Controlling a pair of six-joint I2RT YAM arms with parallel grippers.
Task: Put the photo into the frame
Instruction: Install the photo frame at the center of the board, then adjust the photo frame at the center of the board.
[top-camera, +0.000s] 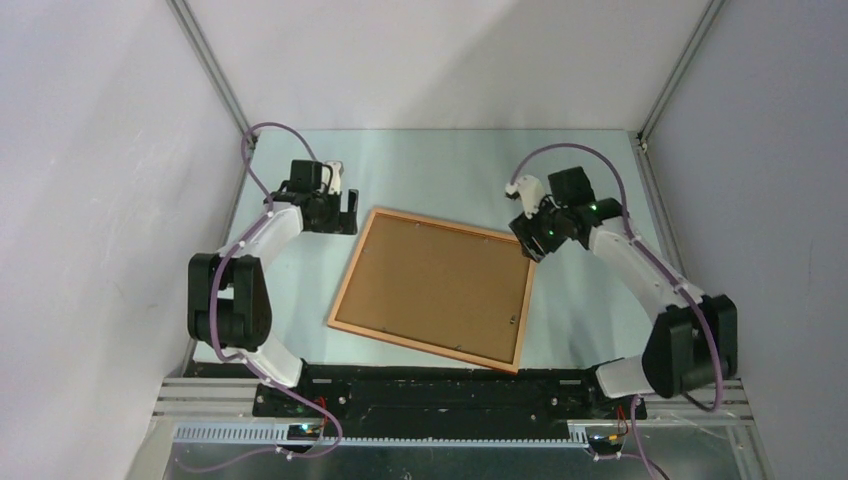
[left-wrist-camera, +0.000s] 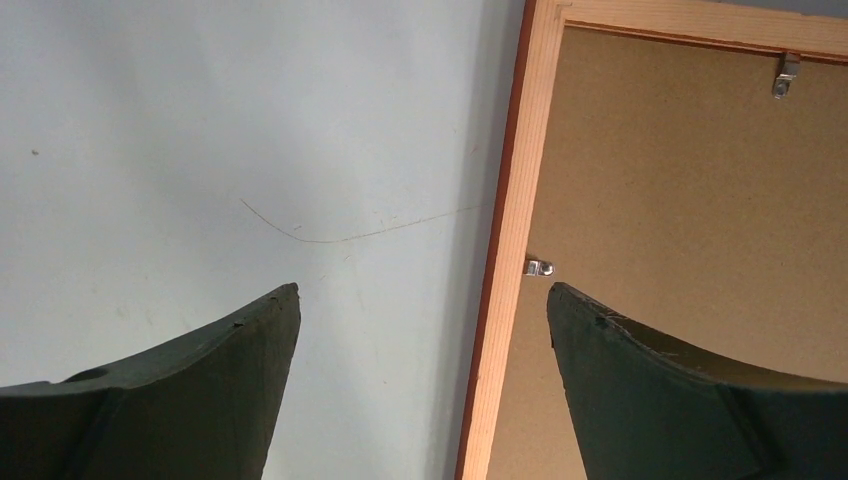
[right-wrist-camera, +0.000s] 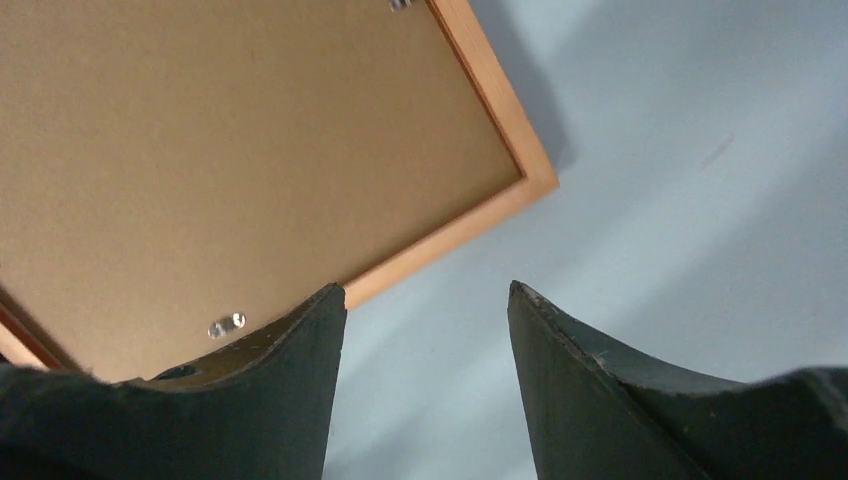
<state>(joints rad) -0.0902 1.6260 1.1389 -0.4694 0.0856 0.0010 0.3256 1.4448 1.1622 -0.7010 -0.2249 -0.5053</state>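
**Top external.** The thin rectangular orange-brown wooden frame (top-camera: 353, 267) lies flat at mid-table, back upward. A flat brown backing board (top-camera: 435, 285) fills its opening. Its long axis runs across the pale table (top-camera: 440, 165) from left to right, skewed so that the right end sits nearer the arm bases. The left gripper (top-camera: 350, 212) hangs just beside the far-left corner, and the right gripper (top-camera: 527, 240) is at the far-right corner. The photo is not visible, and I cannot tell whether it lies under the board.

**Left wrist.** The left gripper (left-wrist-camera: 420, 300) has its jaws spread wide and holds nothing. The frame's (left-wrist-camera: 510, 200) moulding runs beneath the gap, close to one finger. Two small metal clips (left-wrist-camera: 540, 267) sit at the rim of the backing board (left-wrist-camera: 680, 200).

**Right wrist.** The right gripper (right-wrist-camera: 428, 290) is likewise released, its jaws apart over bare table just off the corner of the frame (right-wrist-camera: 497, 95). One clip (right-wrist-camera: 226, 325) shows on the board (right-wrist-camera: 250, 150) near the dark finger.

**Hazards, as judged.**
- A finger coming down on the narrow moulding could shove the frame further askew.
- A pinch on the moulding alone could tip the frame. If the clips are not turned home, the board and anything beneath it might then slide out.
- With the print hidden, its seating cannot be checked.
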